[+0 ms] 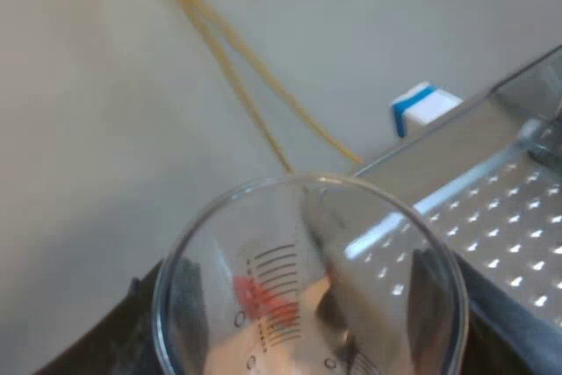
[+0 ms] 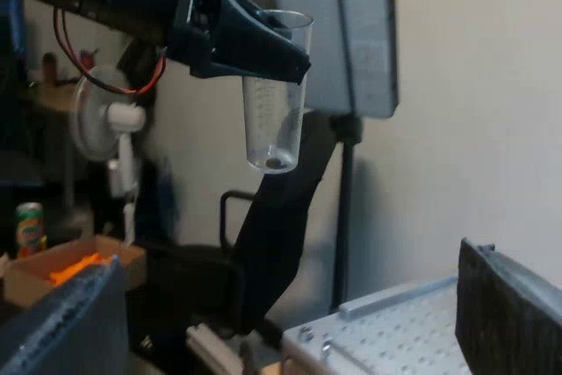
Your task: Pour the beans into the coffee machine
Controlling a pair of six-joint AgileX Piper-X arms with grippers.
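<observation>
Wall [image 1: 88, 173]; left pincer [image 2: 279, 59] around measuring glass [image 2: 274, 129]

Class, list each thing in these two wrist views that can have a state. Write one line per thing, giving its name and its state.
measuring glass: upright, held up in the air, nearly empty, with a small dark bit at its bottom.
left hand: shut on the measuring glass, near its rim.
right hand: open, fingers wide apart, nothing between them.

Lab or workshop: desk fan [image 2: 104, 125], cardboard box [image 2: 75, 270], panel on stand [image 2: 338, 41], drink can [image 2: 29, 226].
</observation>
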